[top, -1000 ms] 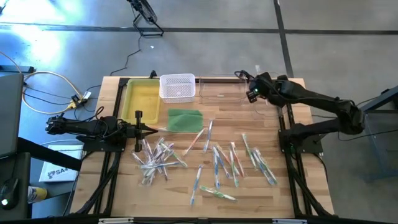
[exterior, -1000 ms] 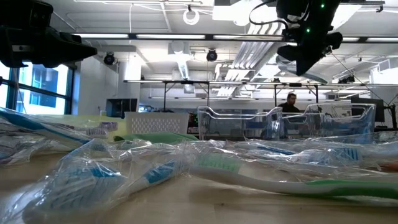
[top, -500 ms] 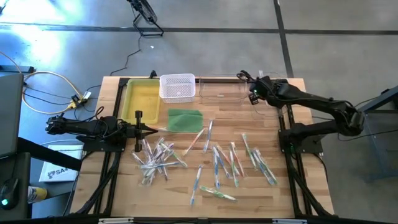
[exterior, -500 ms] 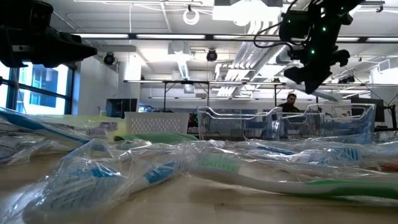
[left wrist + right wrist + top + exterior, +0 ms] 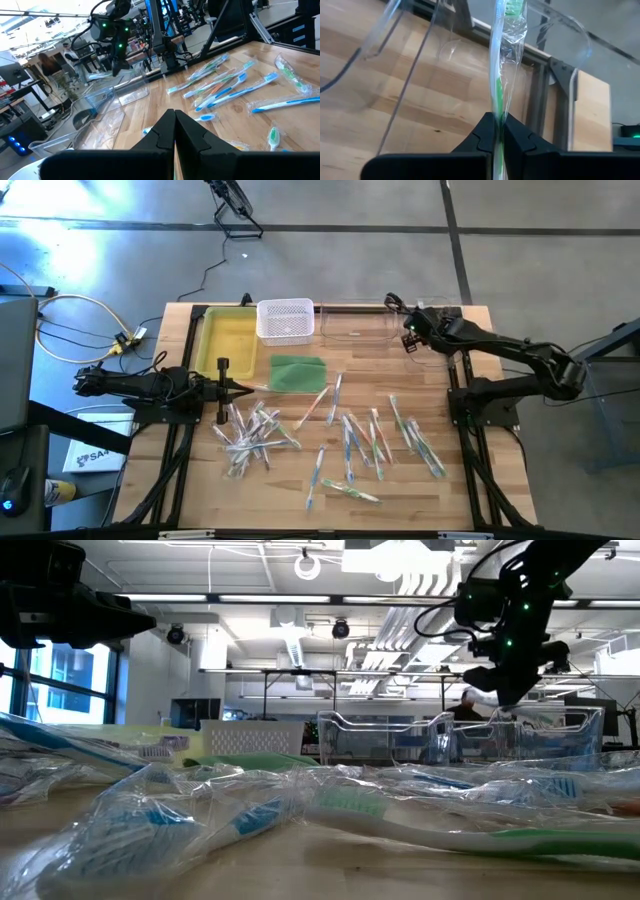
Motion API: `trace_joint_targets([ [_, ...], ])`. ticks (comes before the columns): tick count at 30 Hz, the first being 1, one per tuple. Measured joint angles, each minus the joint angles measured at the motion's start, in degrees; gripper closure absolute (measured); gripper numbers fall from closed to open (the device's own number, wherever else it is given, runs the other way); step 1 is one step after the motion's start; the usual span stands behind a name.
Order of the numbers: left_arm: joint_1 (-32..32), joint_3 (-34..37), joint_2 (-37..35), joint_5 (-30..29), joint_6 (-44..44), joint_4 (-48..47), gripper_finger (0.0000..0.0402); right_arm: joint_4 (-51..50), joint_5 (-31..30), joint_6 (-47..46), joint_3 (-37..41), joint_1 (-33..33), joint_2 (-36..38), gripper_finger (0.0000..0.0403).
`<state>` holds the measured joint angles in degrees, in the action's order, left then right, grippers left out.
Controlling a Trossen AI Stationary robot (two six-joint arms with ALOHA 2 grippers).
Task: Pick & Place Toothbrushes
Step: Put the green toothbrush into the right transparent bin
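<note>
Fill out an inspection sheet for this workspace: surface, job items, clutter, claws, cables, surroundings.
Surface: wooden table.
Job's things: wrapped toothbrushes scattered across the table; one green toothbrush held by the right claw.
Clutter: yellow tray, white basket, clear bin, green pad.
Claws: right claw shut on the green toothbrush at the clear bin; left claw shut, empty, over the table's left side.
Cables: loose cables left of the table.
Surroundings: a person in the room behind.
</note>
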<state>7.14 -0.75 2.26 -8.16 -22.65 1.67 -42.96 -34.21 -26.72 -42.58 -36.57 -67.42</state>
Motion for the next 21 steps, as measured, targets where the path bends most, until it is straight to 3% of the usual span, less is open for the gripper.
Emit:
trace_joint_targets([
  [13,0.0,0.0,0.0,0.0,0.0,0.0,0.0398,0.0,0.9,0.0,0.4,0.0,-0.5,0.0397],
  [21,0.0,0.0,0.0,0.0,0.0,0.0,0.0398,0.1,1.2,0.0,0.4,-0.7,-5.7,0.0397],
])
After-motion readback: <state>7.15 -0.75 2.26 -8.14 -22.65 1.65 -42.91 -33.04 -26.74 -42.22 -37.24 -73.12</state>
